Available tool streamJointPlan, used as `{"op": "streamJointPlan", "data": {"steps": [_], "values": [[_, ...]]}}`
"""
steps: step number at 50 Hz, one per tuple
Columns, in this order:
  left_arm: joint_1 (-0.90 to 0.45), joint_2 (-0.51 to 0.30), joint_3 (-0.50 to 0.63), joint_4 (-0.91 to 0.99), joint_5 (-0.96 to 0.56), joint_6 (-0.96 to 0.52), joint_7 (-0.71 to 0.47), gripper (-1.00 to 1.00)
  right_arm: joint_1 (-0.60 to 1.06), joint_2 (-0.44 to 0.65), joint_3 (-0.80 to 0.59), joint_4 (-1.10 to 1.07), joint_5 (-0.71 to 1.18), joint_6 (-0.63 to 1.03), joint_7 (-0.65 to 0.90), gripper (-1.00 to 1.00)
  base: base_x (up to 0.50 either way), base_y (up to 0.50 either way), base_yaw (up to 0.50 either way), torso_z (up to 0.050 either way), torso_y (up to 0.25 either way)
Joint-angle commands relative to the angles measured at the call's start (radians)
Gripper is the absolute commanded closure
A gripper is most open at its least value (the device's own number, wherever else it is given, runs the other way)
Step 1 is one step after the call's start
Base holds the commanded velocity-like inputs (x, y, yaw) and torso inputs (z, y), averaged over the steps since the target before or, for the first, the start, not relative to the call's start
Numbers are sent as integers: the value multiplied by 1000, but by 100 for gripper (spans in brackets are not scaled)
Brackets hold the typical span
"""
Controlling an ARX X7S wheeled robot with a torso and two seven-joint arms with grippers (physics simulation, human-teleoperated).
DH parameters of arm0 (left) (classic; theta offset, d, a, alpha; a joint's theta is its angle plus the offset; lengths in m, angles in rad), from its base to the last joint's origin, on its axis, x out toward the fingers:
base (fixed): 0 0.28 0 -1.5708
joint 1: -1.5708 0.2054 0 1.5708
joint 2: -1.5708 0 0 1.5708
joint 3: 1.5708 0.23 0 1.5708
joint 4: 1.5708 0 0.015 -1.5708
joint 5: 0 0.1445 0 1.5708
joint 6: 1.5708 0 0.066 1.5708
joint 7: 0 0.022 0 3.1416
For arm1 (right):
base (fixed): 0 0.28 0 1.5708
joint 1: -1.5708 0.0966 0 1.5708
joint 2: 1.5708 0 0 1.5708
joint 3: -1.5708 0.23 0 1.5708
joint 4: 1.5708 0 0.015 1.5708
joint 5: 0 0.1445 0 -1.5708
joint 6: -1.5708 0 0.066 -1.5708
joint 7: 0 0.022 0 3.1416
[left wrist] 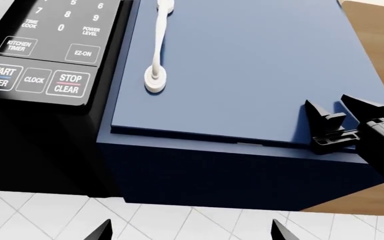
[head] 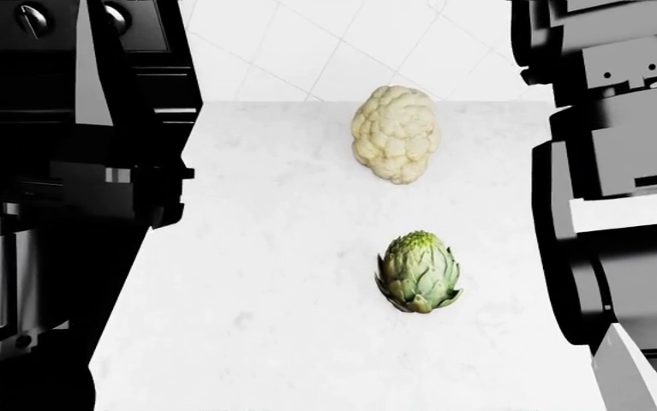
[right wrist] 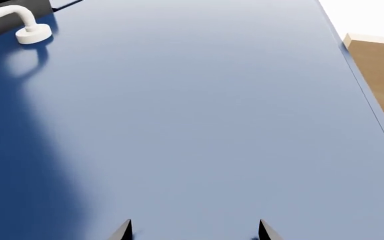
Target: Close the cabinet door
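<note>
The blue cabinet door [left wrist: 259, 65] with a white bar handle [left wrist: 157, 60] lies almost flat against the dark blue cabinet body [left wrist: 232, 175], with a thin seam along its edge. My right gripper [left wrist: 335, 107] is open, its fingertips at the door's face near the corner far from the handle. In the right wrist view the door [right wrist: 199, 110] fills the frame, with the handle [right wrist: 25, 25] at one corner. The right gripper [right wrist: 194, 231] is open there, tips close to the panel with nothing between them. My left gripper [left wrist: 190, 232] is open and empty, away from the door over white tiles.
A black microwave keypad [left wrist: 45, 55] sits right beside the handle side of the door. Brown wood [left wrist: 379, 30] borders the other side. White tiles [left wrist: 178, 220] lie below the cabinet. On the white counter [head: 259, 300] lie a cauliflower [head: 396, 133] and an artichoke [head: 420, 272] between my arms.
</note>
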Motion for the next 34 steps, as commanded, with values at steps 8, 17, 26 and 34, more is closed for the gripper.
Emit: {"op": "streamJointPlan", "data": {"steps": [8,17,26,34], "values": [[-3,2,-14,-4,-32,0,-14,-100,-58,-32,-159,492,-55,33,-63,-100,3,3,5,12,-138],[-3,0,-16,0,-38,0,-20,-100,-60,-48,-184,492,-59,87,-120,-100,4,3,5,0,-3],[-2,-2,-18,-2,-42,3,-22,-100,-82,-57,-216,492,-52,136,-154,-100,1,1,2,0,-6],[2,-4,-17,-5,-41,12,-20,-100,-84,-58,-241,492,-49,159,-162,-100,0,0,0,0,-7]]}}
